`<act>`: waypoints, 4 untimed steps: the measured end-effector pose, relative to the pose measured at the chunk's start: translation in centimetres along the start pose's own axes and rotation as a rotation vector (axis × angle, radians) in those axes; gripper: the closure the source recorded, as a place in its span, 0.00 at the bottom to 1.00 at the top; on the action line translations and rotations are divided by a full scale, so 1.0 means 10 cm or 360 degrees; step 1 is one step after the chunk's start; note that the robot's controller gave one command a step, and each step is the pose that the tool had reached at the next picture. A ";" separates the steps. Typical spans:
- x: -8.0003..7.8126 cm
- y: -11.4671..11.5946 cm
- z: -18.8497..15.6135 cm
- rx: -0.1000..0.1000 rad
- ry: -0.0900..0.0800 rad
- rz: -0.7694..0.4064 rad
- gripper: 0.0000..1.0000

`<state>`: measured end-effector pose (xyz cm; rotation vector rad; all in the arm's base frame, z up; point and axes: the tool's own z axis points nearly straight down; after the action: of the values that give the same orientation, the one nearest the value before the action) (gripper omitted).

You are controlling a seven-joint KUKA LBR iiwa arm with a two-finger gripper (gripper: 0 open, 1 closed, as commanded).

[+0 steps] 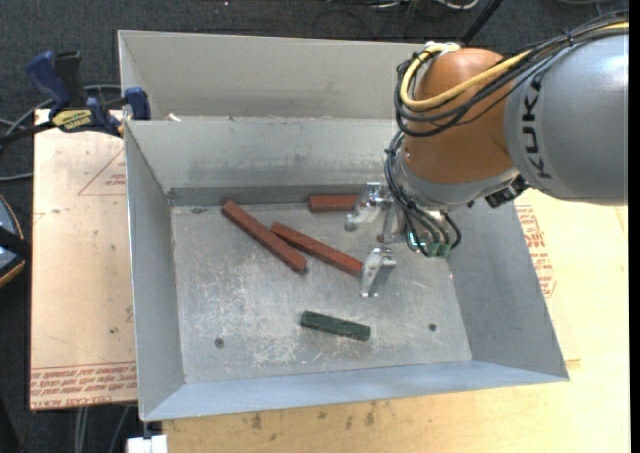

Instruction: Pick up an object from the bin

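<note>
1. The piece nearest my gripper (pixel 370 238) is a long reddish-brown bar (pixel 318 248). It is flat and narrow and lies aslant on the middle of the bin (pixel 150 241) floor, its right end just beside the lower finger.
2. I count three reddish-brown bars: that one, a second long bar (pixel 263 235) close on its left, and a short bar (pixel 332 203) by the back wall. There is also one dark green bar (pixel 335 326) toward the front.
3. The fingers (pixel 375 274) stand wide apart and hold nothing; the upper one is just beside the short bar.
</note>
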<state>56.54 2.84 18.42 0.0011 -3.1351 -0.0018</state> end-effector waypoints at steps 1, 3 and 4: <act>-0.02 0.00 -0.04 0.0000 -0.0012 0.0001 0.00; -0.55 -0.03 1.04 -0.0006 -0.0035 0.0135 1.00; -0.55 -0.03 1.04 -0.0006 -0.0035 0.0135 1.00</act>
<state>61.95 2.59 7.93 -0.1333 -3.1545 -0.0070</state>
